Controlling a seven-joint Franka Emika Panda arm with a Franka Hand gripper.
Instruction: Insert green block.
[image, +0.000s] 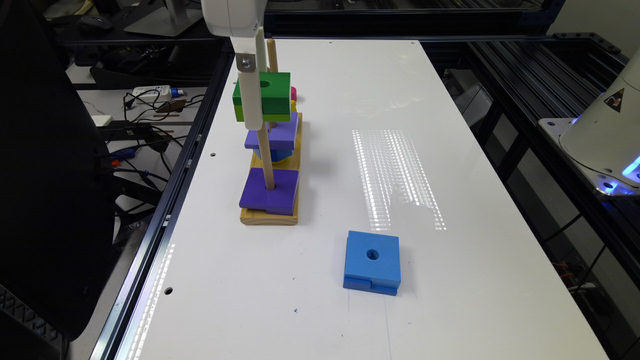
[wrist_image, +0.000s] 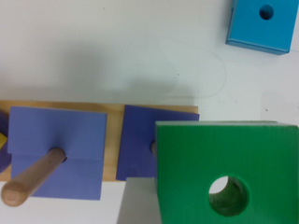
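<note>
green block lifted over the peg board, not yet on a peg

the white table (image: 425, 165) is the biggest thing here, and i place everything else against the wooden peg board (image: 272, 212) that lies on it, toward the exterior view's left.

the board carries upright wooden pegs in a row. the near peg (image: 266, 160) has a purple block (image: 269, 192) seated at its foot. the next peg back holds a second purple block (image: 272, 134) on top of something blue. behind that i make out bits of yellow and pink, too hidden to name.

the blue block (image: 372, 262) lies flat on the table, well apart from the board, on the exterior view's right and nearer the camera. its hole faces up and nothing touches it.

the green block (image: 265, 96) is in the air above the board, dark green on top and lime below, roughly level. my gripper (image: 252, 90) has it clamped: the white finger runs down its side in the exterior view, and the block hangs with nothing beneath it. in the wrist view the green block (wrist_image: 226, 172) sits close under the camera, hole (wrist_image: 228, 195) open and empty.

as i judge it, the pick-up is done and the insertion is not. no peg passes through the hole. in the wrist view the second peg's tip (wrist_image: 16, 192) lies off to one side of the hole, so i read the block as not lined up. what is left: centre the hole over a free peg tip, lower it, then let go.
</note>
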